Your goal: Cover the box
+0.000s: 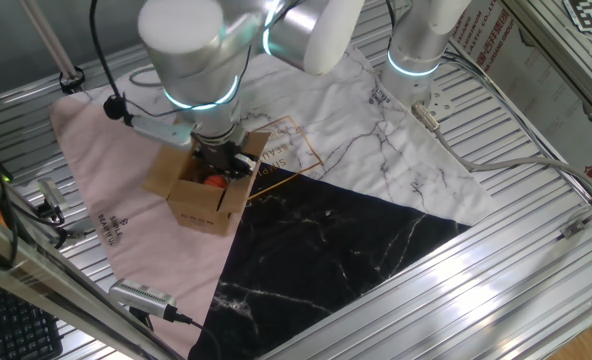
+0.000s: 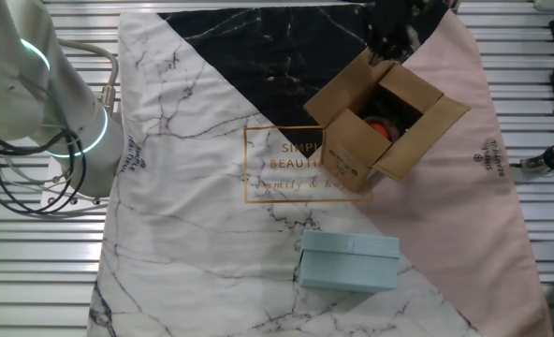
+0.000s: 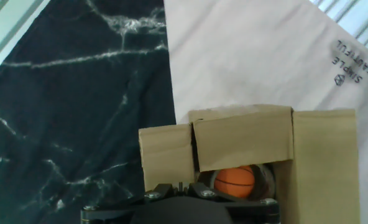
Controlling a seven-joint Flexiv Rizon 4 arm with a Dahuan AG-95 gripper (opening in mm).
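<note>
The box (image 1: 201, 200) is a small brown cardboard carton standing on the cloth with its four top flaps spread open. An orange ball (image 3: 235, 180) lies inside it. The other fixed view shows the box (image 2: 352, 154) with dark print on its near side. My gripper (image 1: 223, 160) hangs just over the box's opening, at the flap (image 2: 347, 84) on the black-cloth side. In the hand view the gripper (image 3: 181, 190) sits at the bottom edge, above the box (image 3: 324, 162), its fingers close together and shut. I see nothing between them, and the fingertips themselves are hidden.
A marble-print cloth in black (image 1: 336, 250), white and pink (image 1: 106, 170) covers the slatted metal table. A pale blue rectangular box (image 2: 349, 262) lies on the white part. A grey handheld tool (image 1: 141, 295) and cables lie near the table's edge. The arm's base (image 2: 71, 140) stands beside the cloth.
</note>
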